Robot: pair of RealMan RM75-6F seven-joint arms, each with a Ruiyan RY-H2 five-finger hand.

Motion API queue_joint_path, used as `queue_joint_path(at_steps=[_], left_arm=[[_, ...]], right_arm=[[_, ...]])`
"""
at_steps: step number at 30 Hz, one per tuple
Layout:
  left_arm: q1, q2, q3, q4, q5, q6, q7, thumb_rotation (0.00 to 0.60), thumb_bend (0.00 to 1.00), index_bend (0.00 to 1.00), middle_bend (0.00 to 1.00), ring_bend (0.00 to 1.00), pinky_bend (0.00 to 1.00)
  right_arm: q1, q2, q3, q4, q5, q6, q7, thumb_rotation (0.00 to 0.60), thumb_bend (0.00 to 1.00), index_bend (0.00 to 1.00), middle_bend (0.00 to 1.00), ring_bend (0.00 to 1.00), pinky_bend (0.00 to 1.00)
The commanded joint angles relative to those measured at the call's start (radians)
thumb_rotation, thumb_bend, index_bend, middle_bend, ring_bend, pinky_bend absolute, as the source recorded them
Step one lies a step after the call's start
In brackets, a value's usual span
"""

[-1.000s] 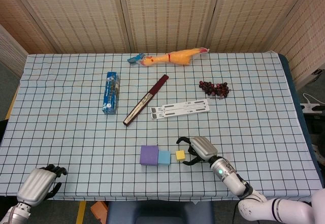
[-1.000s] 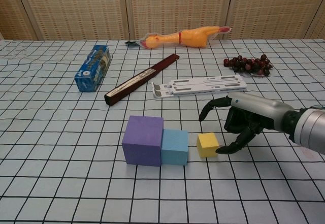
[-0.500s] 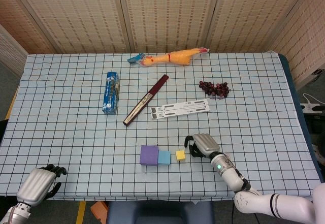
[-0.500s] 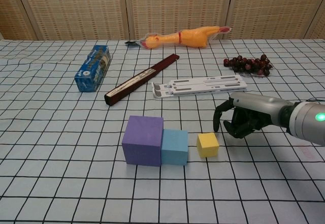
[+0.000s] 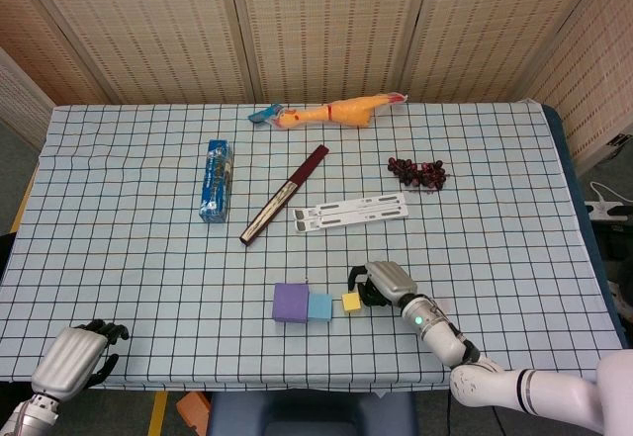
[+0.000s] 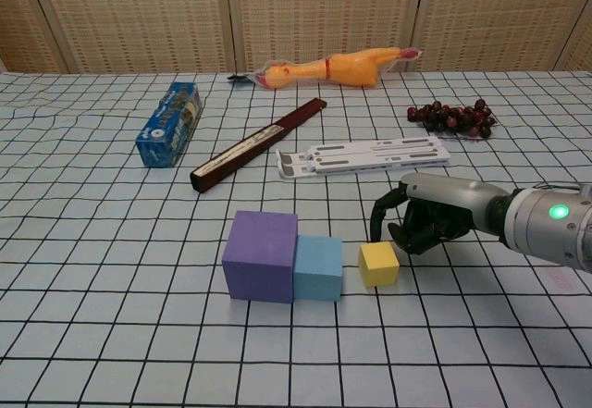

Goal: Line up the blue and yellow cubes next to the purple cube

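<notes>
Chest view — three cubes: purple cube (image 6: 260, 254), blue cube (image 6: 318, 267), yellow cube (image 6: 378, 265); right hand (image 6: 427, 218) curled, empty.

You have matt, foam-looking purple cube (image 6: 261, 254), blue cube (image 6: 319, 266) and yellow cube (image 6: 378, 265) on a soft checked cloth (image 6: 111, 278), beside your right hand (image 6: 427, 218) in smooth, satin-grey metal-look casing.

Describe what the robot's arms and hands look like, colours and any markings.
Both hands have silver-grey metallic backs and black fingers. The right hand joins a silver wrist bearing a lit green light, then a white arm with a black band. The left hand shows the same silver shell.
</notes>
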Motion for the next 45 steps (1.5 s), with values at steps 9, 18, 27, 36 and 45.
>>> queue_joint_path(at_steps=[9,18,27,36,45], left_arm=[[-0.001,0.0,0.0,-0.001,0.001,-0.001,-0.001,0.6,0.44,0.41,0.46,0.37,0.61],[0.0,0.0,0.0,0.0,0.003,0.001,-0.002,0.6,0.44,0.41,0.46,0.37,0.6],[-0.001,0.0,-0.001,0.0,0.001,0.0,-0.001,0.6,0.44,0.41,0.46,0.37,0.61],[0.0,0.0,0.0,0.0,0.003,0.002,-0.001,0.6,0.44,0.41,0.46,0.37,0.61],[0.0,0.001,0.0,-0.001,0.005,0.003,-0.001,0.6,0.44,0.41,0.46,0.37,0.61]], right_arm=[[-0.001,-0.009,-0.017,0.01,-0.026,-0.004,0.031,0.6,0.65,0.49,1.0,0.93,1.0],[-0.003,-0.022,-0.025,0.022,-0.041,0.002,0.046,0.6,0.65,0.5,1.0,0.93,1.0],[-0.024,-0.028,-0.043,0.013,-0.073,0.089,-0.012,0.6,0.65,0.5,1.0,0.93,1.0],[-0.035,-0.034,-0.063,0.007,-0.111,0.108,-0.024,0.6,0.73,0.5,1.0,0.93,1.0],[-0.051,-0.065,-0.066,0.045,-0.156,0.153,-0.025,0.6,0.73,0.51,1.0,0.93,1.0]])
